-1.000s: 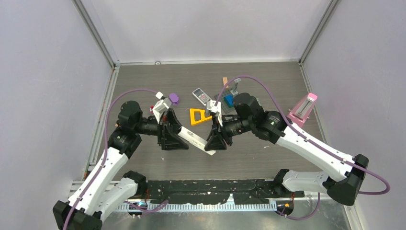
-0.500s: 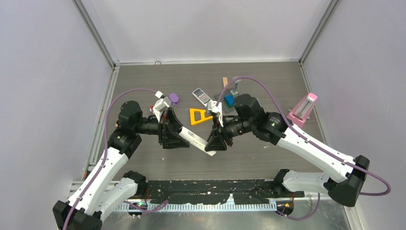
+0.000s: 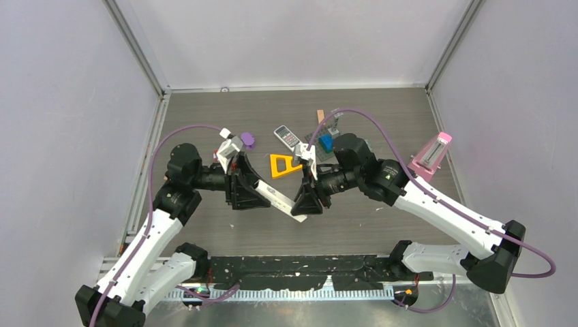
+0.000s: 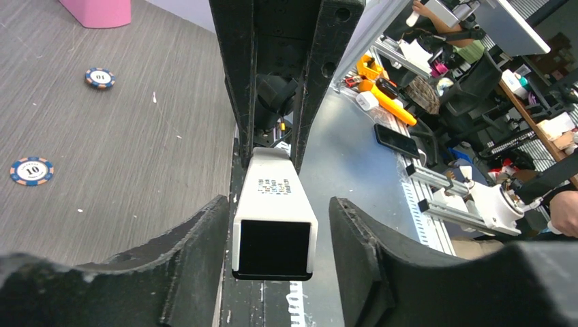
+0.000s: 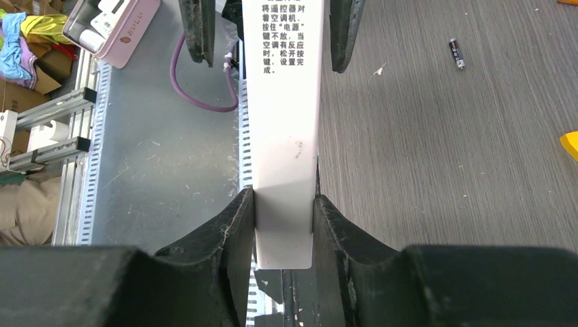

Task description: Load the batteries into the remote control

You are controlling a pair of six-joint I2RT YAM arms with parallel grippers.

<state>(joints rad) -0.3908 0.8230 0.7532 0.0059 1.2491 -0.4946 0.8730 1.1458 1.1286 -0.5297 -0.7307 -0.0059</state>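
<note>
The table [image 3: 198,116] is walled on its left, far and right sides and open at the near edge, where the arm bases stand. A strip of bare boards runs along the left wall, and more bare boards lie between the grippers and the near edge.

The left arm reaches forward and bends right at the elbow. The left gripper [image 4: 278,201] has its jaws parted around one end of the remote control [image 3: 279,200]. There is a clear gap at one finger, and the other sits just beside the casing.

The remote control is a long white slab held off the table, its right end slanting toward the near edge. Its end face is a dark window, and black Chinese print covers the side facing the right wrist camera.

The right gripper [image 5: 284,197] clamps the other end, both fingers pressed to the long edges. Its arm folds out rightward and comes back in.

One battery [image 5: 457,53], dark and slim, lies flat on the boards, apart from the remote control. An orange triangle [image 3: 283,165] lies farther back, and a pink pyramid [image 3: 433,153] stands near the right wall.
</note>
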